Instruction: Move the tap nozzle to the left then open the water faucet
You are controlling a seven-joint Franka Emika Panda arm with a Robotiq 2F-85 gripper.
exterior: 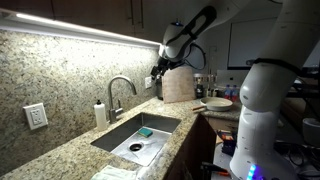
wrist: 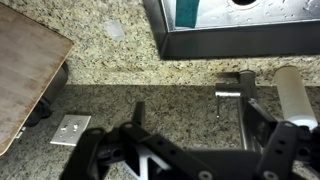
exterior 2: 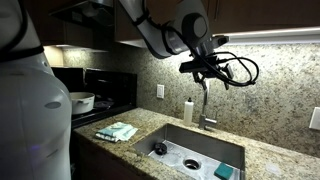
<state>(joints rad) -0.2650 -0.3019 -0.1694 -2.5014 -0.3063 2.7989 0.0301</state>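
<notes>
The chrome water faucet (exterior: 118,98) stands behind the sink, and its arched tap nozzle (exterior 2: 205,97) points down over the basin. In the wrist view the tap nozzle (wrist: 243,112) runs as a thin silver bar, with the small handle (wrist: 228,95) beside it. My gripper (exterior 2: 205,68) hangs off to the side of the top of the spout. It is open and empty in the wrist view (wrist: 198,105), and the nozzle lies just inside its right finger. In an exterior view the gripper (exterior: 159,73) is in front of the backsplash.
A white soap bottle (exterior 2: 188,110) stands next to the faucet, also in the wrist view (wrist: 295,95). The steel sink (exterior: 118,138) holds a teal sponge (exterior 2: 226,172). A wooden cutting board (exterior: 178,85) leans on the wall. There is a wall outlet (wrist: 70,130), a cloth (exterior 2: 117,131) and a pot (exterior 2: 80,101).
</notes>
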